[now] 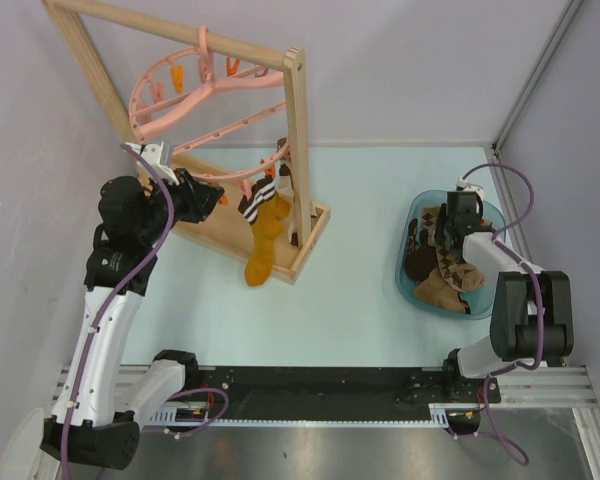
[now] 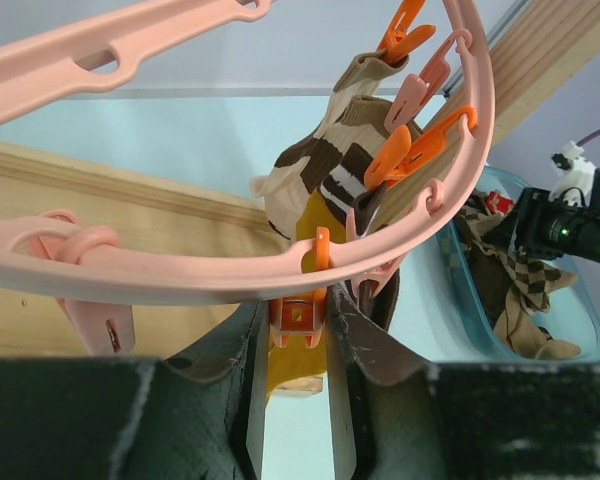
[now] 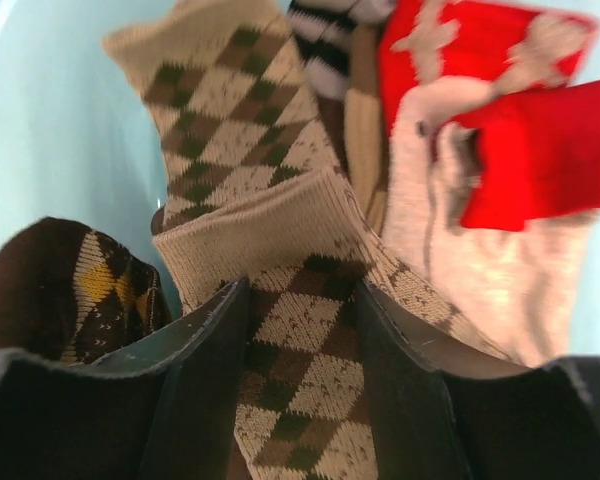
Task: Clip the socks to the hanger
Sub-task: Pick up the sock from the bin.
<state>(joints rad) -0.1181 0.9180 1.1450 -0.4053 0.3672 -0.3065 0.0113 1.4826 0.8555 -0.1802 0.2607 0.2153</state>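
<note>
The pink round hanger (image 1: pixel 195 95) hangs from a wooden rack; its ring (image 2: pixel 180 275) fills the left wrist view. A cream-and-brown sock (image 2: pixel 320 170) and a mustard yellow sock (image 1: pixel 265 245) hang clipped to it. My left gripper (image 1: pixel 215 197) is at the ring's lower edge, its jaws closed against the sides of an orange clip (image 2: pixel 298 315). My right gripper (image 1: pixel 448 235) is low in the basket, open, its fingers straddling a brown-cream argyle sock (image 3: pixel 280 230) that lies flat between them. A dark brown argyle sock (image 3: pixel 70 290) lies to its left.
The wooden rack frame (image 1: pixel 298 150) stands on a tray base at the back left. A teal plastic basket (image 1: pixel 410 270) at the right holds several socks, among them a red-and-white one (image 3: pixel 520 150). Grey walls close the left, back and right.
</note>
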